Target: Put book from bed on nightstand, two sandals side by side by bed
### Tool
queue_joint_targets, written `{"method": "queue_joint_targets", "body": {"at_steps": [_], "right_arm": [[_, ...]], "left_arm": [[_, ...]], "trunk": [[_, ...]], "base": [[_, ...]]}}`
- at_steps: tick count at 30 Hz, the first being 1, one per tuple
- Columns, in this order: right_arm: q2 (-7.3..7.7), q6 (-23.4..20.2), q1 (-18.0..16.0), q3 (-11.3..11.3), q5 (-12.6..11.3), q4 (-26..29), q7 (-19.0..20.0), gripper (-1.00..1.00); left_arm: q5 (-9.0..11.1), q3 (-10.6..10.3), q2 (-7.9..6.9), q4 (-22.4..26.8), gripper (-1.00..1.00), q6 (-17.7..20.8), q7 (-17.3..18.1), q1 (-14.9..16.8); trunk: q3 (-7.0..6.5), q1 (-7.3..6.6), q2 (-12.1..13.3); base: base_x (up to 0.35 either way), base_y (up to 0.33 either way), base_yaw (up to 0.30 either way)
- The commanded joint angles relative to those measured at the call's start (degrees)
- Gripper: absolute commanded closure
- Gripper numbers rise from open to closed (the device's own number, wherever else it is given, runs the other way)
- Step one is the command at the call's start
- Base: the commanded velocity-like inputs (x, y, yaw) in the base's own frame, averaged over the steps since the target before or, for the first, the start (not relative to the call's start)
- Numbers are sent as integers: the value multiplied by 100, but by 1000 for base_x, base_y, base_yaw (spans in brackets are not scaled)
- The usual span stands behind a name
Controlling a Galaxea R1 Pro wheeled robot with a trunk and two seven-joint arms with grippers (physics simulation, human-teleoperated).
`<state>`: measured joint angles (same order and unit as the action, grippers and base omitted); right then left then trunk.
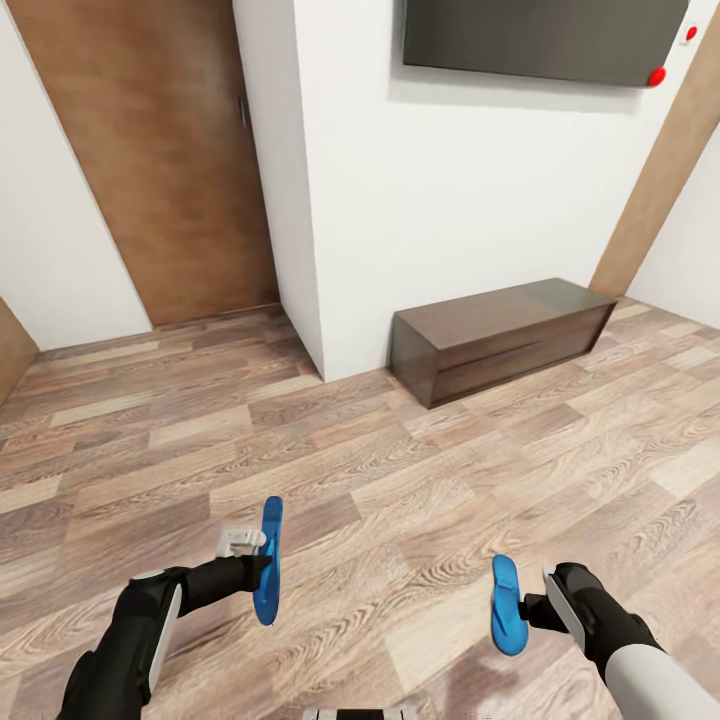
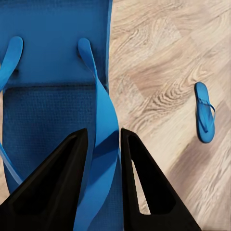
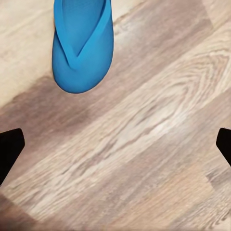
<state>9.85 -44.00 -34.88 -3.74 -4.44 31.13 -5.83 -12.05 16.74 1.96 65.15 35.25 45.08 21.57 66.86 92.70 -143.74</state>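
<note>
Wooden door (image 1: 150, 150) far left of the cabinet, closed. Left gripper (image 1: 262, 570) well in front of the long dark cabinet (image 1: 500, 338) and off to its left, jaws pinching the strap of one blue sandal (image 1: 269, 560), sole held on edge above the plank floor (image 1: 350, 460); strap between the black fingers (image 2: 53, 187) confirmed in the left wrist view. Cabinet itself against the white wall, dark screen (image 1: 545, 38) mounted above it. Second sandal (image 1: 506, 605) in front of the cabinet, right next to the right gripper (image 1: 530, 606); in the head view looks close to the jaws, but in the right wrist view jaws spread wide with that sandal (image 3: 83, 45) flat on the floor beyond them, so not gripped. Bed, book, nightstand out of frame. Step in hand, by judgement: sandal relocation, one carried, one likely just released or about to be picked. Next: move right gripper onto the second sandal to grasp it, base still facing the cabinet, left gripper still holding its sandal. Risk: thin strap slipping in the pinch during base motion.
</note>
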Motion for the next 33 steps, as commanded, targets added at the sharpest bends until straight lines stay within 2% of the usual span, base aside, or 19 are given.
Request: {"method": "queue_joint_targets", "body": {"at_steps": [1, 12, 15, 18, 20, 24, 33], "right_arm": [[-1, -21, -2, -4, -48, 8, -40, -100], [15, -44, -2, 0, -59, 24, 88, -100], [16, -45, -2, 3, -58, 25, 488, -100], [29, -46, -2, 4, -53, 33, 1283, -100], [32, -42, -2, 5, -50, 39, 1532, -100], [34, -39, -2, 5, -51, 46, 1680, -100], [33, -30, -2, 20, -49, 136, 1716, -100]], "left_arm": [[-35, 23, 10, 7, 100, 34, 51, 5], [-35, 23, 15, 7, 100, 34, 54, 5], [-36, 23, 15, 7, 100, 34, 54, 5], [-37, 23, 15, 7, 100, 34, 60, 5], [-38, 23, 15, 7, 100, 34, 62, 5], [-37, 23, 15, 7, 100, 34, 63, 5], [-39, 23, 14, 9, 100, 34, 63, 5]], "trunk": [[28, 1, -4], [271, 29, -19], [338, 37, -23], [404, 45, -27], [449, 50, -29], [537, 60, -35], [537, 60, -35]], "base": [[0, 0, 0], [0, 0, 0], [0, 0, 0], [0, 0, 0], [0, 0, 0], [0, 0, 0], [0, 0, 0]]}}
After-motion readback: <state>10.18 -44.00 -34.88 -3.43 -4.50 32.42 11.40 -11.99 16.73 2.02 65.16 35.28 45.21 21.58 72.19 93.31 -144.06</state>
